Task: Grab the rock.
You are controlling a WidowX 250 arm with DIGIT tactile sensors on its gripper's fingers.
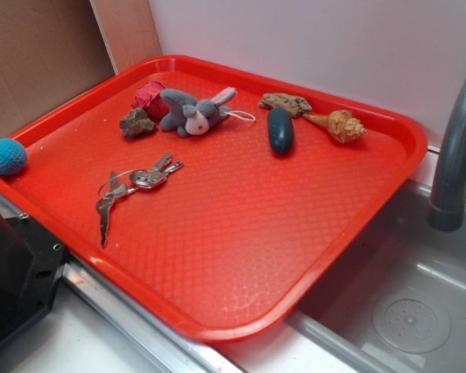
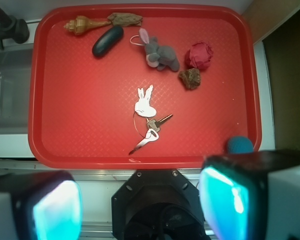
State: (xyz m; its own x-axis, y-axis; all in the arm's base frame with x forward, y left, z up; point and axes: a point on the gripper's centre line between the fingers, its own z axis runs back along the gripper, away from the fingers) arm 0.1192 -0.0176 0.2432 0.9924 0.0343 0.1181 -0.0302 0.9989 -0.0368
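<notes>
Far beyond the open pincer (image 2: 140, 205) lies the rock (image 2: 190, 78).

Your wrist view blurs and crops both finger pads (image 2: 57, 210), one partly hiding the blue ball (image 2: 238, 145); the faucet (image 1: 458, 148) runs off-frame.

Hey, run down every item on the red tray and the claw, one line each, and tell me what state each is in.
rock: loose, beside the plush toy, not held
plush toy: lying on its side
red ball: against the toy
teal oblong: lying flat
shell: on its side
keys: lying flat
blue ball: at the tray rim
claw: open, empty
</notes>
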